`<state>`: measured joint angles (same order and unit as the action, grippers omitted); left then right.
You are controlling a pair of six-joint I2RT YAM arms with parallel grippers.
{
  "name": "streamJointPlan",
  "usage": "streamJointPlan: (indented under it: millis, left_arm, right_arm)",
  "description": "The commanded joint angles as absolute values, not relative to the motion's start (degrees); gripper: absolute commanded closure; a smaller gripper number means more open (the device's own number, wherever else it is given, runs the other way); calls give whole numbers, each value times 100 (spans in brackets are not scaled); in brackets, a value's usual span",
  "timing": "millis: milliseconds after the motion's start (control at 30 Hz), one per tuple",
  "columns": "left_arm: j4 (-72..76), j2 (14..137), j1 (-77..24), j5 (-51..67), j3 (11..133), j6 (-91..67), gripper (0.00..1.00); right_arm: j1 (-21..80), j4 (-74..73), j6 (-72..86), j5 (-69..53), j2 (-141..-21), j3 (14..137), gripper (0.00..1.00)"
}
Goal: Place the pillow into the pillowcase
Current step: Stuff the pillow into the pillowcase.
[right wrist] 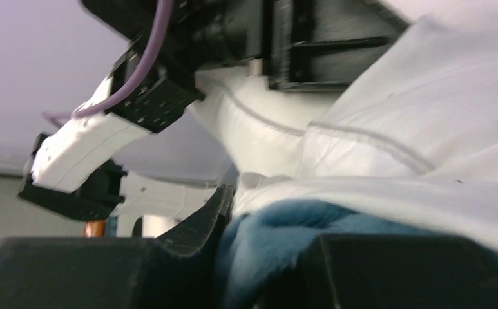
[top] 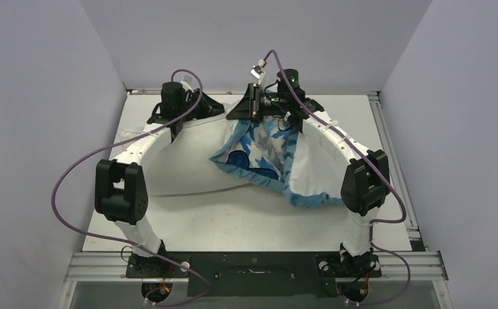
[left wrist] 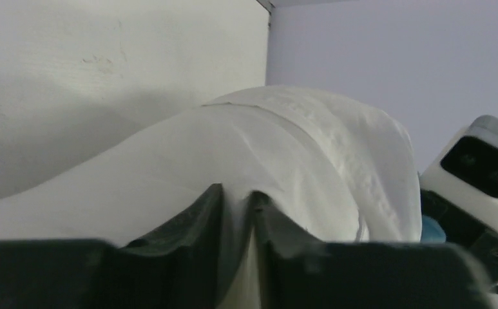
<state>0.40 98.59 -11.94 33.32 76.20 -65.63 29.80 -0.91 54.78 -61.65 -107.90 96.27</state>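
The left end effector [left wrist: 236, 206] is clenched on a fold of the white pillow [top: 181, 167], and the right end effector [right wrist: 259, 251] is clamped on the blue ruffled edge of the pillowcase [top: 259, 148]. In the top view both grips sit near each other at upper centre of the frame, over the far side of the table [top: 233, 225].

The pillow lies left of centre, its long axis running roughly left to right, and its right end meets the pillowcase. The pillowcase hangs from the right grip and spreads toward the lower right. Whether its mouth faces the pillow cannot be told.

As I judge it, the pillow must travel rightward along its own length, so the left arm is the one placed to drive it.
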Motion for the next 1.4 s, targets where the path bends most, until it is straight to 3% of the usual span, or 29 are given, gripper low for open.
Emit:
streamJointPlan:
  millis: [0, 67, 167, 267, 367, 467, 667, 833, 1167, 1367]
  left_arm:
    - [-464, 9868, -1285, 3186, 8791, -5892, 69]
    - [-1489, 9900, -1261, 2496, 9584, -5076, 46]
    - [-2837, 9981, -1251, 1294, 10949, -3944, 24]
    - [-3600, 9972, -1260, 329, 12013, -3098, 12]
    - [-4067, 9844, -1236, 51, 12414, -2610, 3]
    - [-4380, 9617, -1107, 316, 12070, -2534, 3]
    - [-4599, 8868, -405, 992, 9944, -2900, 4]
    - [-4353, 8555, 989, 1589, 8421, -3282, 4]
    - [-3818, 9349, 1705, 2314, 7960, -2902, 1]
    - [-3613, 9614, 1669, 2784, 7707, -2897, 19]
  right_arm:
    - [2722, -2044, 3788, -4774, -11169, 10724, 74]
    - [2555, -2761, 3368, -4106, -11411, 11161, 59]
    - [2335, -3163, 3161, -3513, -11566, 11573, 39]
    - [2222, -3451, 2963, -3058, -11608, 12032, 17]
    - [2224, -3954, 2614, -2551, -11579, 12492, 1]
    - [2223, -4313, 2307, -2020, -11346, 12609, 10]
    - [2309, -5119, 1568, -1218, -10830, 12381, 10]
    - [2571, -5650, 1258, -782, -10671, 12050, 10]
    - [3422, -5556, 845, -251, -10583, 12129, 10]
    - [3697, -5557, 795, 84, -11011, 12361, 10]
